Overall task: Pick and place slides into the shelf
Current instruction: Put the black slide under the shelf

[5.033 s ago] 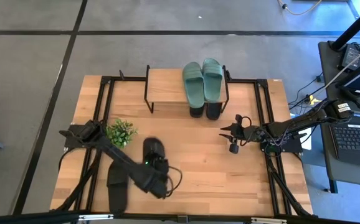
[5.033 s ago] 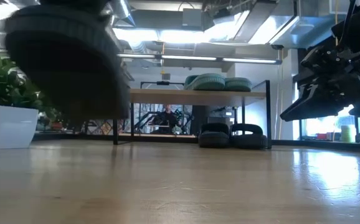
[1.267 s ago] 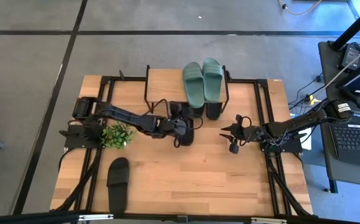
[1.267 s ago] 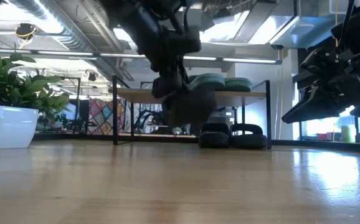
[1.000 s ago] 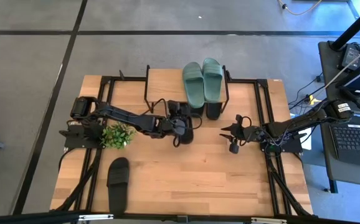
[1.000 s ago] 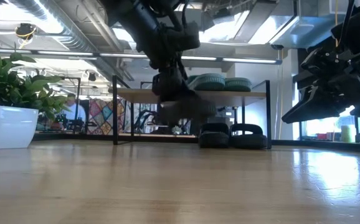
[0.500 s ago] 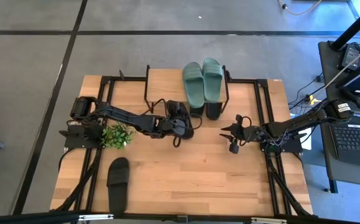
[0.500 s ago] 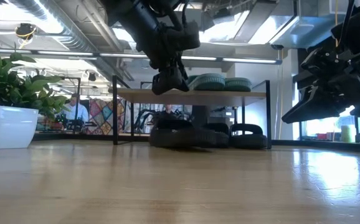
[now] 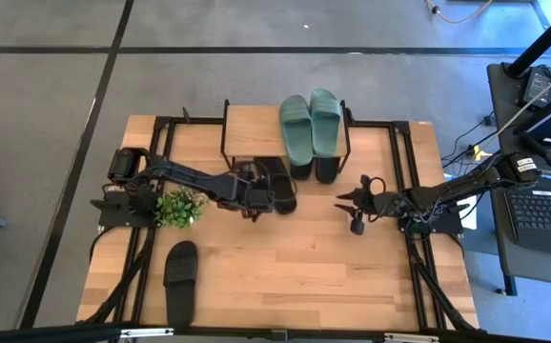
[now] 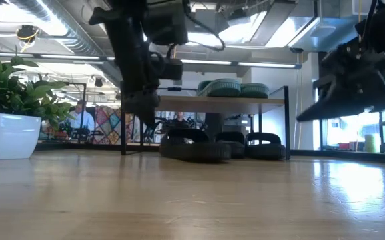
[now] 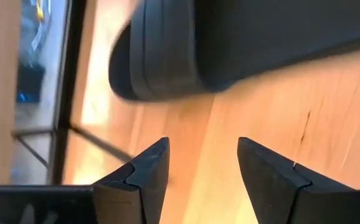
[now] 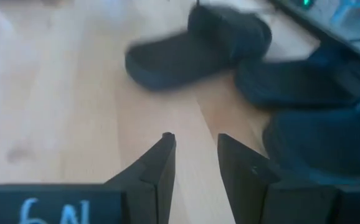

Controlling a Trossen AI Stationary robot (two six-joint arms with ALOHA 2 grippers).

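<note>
The left gripper (image 9: 253, 195) is backing off with fingers apart, having just dropped a black slide (image 9: 277, 185) under the shelf (image 9: 253, 131), leaving one slide (image 9: 180, 281) still waiting.

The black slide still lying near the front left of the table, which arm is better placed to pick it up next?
Likely the left. The left gripper is open and empty, on the same side as the lone black slide. The right gripper waits farther off, across the table.

2 dark jointed arms with looping black cables, each tool (image 11: 195, 171) black-fingered.
</note>
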